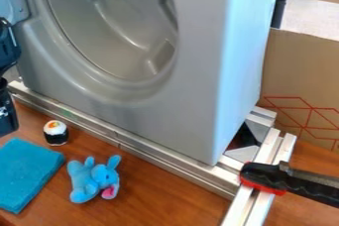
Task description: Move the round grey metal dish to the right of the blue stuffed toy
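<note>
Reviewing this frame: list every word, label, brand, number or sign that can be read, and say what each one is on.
No readable text anywhere.
Metal rail below the grey front-loading machine: faint green mark, too blurred to read.
Black robot arm, left edge: small pale marks, too small to read.
Cardboard: red lines, no letters visible.

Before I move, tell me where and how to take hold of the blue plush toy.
Grip the blue plush toy around its rounded middle, probably best from straight above. It sits low on the wooden surface, with open space around that middle, while the ears stick up thin and floppy and would likely give a poorer hold.
</note>
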`<state>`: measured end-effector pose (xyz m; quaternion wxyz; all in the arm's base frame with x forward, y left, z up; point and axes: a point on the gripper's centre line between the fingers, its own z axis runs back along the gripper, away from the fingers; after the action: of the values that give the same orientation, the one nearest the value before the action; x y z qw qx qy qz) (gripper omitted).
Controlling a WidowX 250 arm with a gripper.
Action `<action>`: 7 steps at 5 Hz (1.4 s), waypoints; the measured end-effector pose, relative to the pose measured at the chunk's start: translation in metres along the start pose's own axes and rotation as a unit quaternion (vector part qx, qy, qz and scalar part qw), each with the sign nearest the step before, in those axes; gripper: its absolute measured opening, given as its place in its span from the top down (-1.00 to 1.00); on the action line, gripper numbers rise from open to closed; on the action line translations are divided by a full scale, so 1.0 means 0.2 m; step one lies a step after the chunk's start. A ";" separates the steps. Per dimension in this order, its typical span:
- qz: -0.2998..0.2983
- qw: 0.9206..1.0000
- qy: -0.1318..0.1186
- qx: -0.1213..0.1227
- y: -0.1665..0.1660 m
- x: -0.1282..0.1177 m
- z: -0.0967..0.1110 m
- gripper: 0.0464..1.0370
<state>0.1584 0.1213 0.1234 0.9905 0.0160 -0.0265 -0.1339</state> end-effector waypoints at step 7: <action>-0.061 0.984 0.135 -0.098 -0.89 0.13 -0.28 -0.93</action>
<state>0.1404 -0.0560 0.0609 0.9718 -0.0620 0.1218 -0.1922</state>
